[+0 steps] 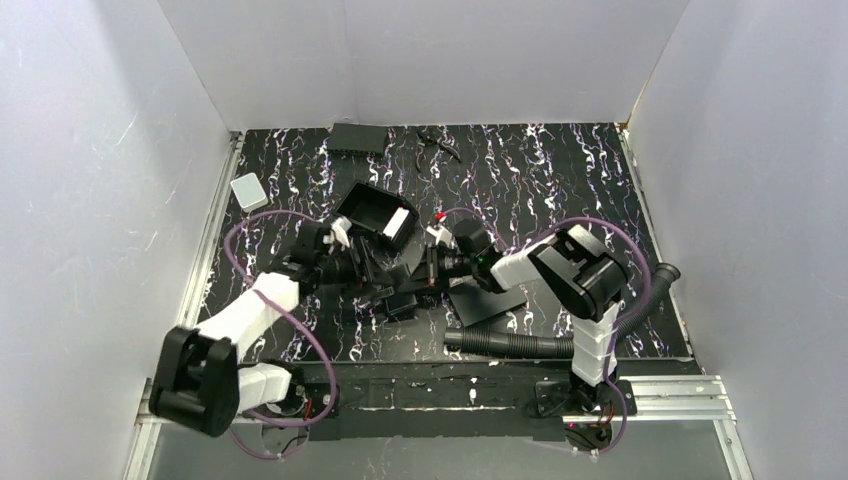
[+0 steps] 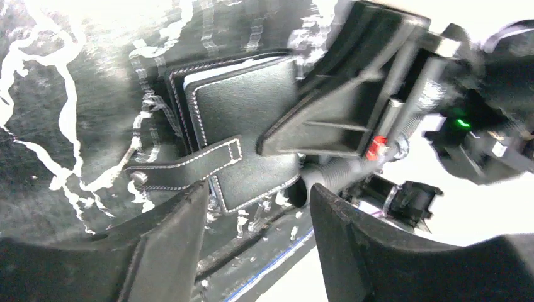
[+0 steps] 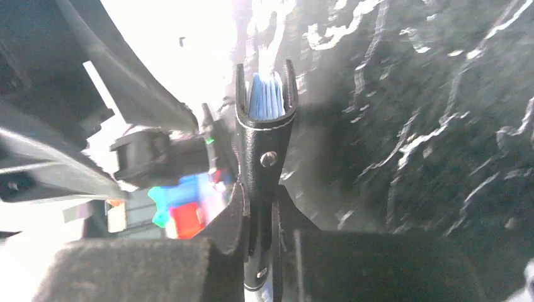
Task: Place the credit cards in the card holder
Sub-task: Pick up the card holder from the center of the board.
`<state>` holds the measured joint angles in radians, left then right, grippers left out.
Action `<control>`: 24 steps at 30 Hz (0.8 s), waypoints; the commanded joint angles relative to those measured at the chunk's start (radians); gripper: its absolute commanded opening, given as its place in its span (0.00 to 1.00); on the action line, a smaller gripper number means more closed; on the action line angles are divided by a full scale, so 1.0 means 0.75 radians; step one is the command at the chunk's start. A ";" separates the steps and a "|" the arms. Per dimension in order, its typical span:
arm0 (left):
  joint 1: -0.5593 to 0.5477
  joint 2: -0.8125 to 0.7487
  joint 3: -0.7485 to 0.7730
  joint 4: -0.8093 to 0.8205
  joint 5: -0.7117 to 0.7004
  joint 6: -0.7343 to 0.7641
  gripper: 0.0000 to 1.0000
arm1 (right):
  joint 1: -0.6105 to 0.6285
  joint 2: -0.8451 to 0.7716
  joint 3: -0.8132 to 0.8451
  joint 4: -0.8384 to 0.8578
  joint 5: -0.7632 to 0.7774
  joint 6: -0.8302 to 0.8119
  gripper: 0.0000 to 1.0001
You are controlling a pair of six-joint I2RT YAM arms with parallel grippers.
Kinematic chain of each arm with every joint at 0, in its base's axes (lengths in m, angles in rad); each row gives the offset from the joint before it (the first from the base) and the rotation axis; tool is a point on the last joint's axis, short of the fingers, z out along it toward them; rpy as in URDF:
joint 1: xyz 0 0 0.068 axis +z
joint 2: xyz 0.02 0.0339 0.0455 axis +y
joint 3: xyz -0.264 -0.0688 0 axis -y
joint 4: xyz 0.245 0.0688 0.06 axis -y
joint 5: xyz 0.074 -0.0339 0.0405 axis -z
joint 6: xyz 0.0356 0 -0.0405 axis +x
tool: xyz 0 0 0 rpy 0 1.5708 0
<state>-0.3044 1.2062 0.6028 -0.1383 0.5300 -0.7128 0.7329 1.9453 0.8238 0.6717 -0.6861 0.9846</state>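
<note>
Cards: a small stack of blue cards [image 3: 267, 99] sits inside the open mouth of the holder [image 3: 264, 146], edges showing between its two leather walls.
Holder: black leather with pale stitching, turned on edge, mouth pointing away from the right tool [image 3: 259, 207].
Right tool: closed narrow on the holder's end opposite the mouth, with the stud [image 3: 269, 158] just beyond its tips.
Left tool: the left tool [image 2: 258, 189] is spread wide and holds nothing, just short of the holder's flat face.
Strap: the strap [image 2: 189, 165] is unfastened and sticks out from the holder's face toward the left tool.
Surface: the dark marbled surface [image 3: 409, 126] lies behind the holder; I cannot tell whether the holder touches it.
Risk, cards spill: the mouth is open and the strap loose, so tipping the holder mouth-down would likely let the glossy cards slide out.
Risk, holder twists: the right tool pinches only one end, so a push from the left tool on the face or strap could pivot the holder or pull it free.
Risk, cards pinched proud: closing the flap on cards not fully seated could bend them or push them back out.
Risk, collision: the two tools work very near each other around the holder, so a small misjudged reach could knock them together.
</note>
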 commanded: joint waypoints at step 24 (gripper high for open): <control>0.207 -0.221 0.781 -0.129 0.751 -0.022 0.98 | -0.059 -0.532 0.585 0.045 -0.789 0.304 0.01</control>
<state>-0.1353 1.0858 1.2729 -0.3420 0.9711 -0.6757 0.6780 1.5441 1.2430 0.7735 -1.2406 1.2845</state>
